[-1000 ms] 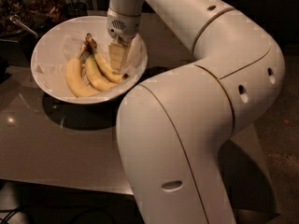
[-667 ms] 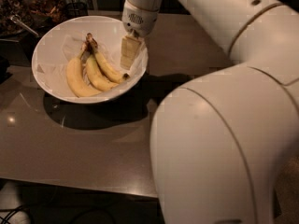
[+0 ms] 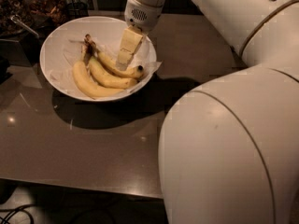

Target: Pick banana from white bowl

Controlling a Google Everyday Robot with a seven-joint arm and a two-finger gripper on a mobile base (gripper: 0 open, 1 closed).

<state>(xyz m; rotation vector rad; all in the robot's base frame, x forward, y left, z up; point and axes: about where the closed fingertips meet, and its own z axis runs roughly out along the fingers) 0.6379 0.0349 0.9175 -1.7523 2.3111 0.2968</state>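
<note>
The white bowl (image 3: 56, 45) stands on the dark table at the upper left, lined with white paper. Three bananas lie in it. The slim curved banana (image 3: 114, 65), with a blackish tip and a brownish stem, lies furthest right. A shorter banana (image 3: 110, 80) and a thicker, paler one (image 3: 88, 83) lie to its left. My gripper (image 3: 124, 56) hangs from the white wrist (image 3: 140, 10) over the bowl's right part. It points down, right at or just above the middle of the slim banana.
My large white arm (image 3: 233, 143) fills the right half of the view. A dark container (image 3: 28, 3) with a metal utensil (image 3: 22, 26) stands at the back left. The table's front edge (image 3: 79, 183) runs along the bottom.
The arm's big segments have swung to the right across the view. The gripper stays over the bowl's right side, near the slim banana. The bananas have shifted slightly to the right with the bowl.
</note>
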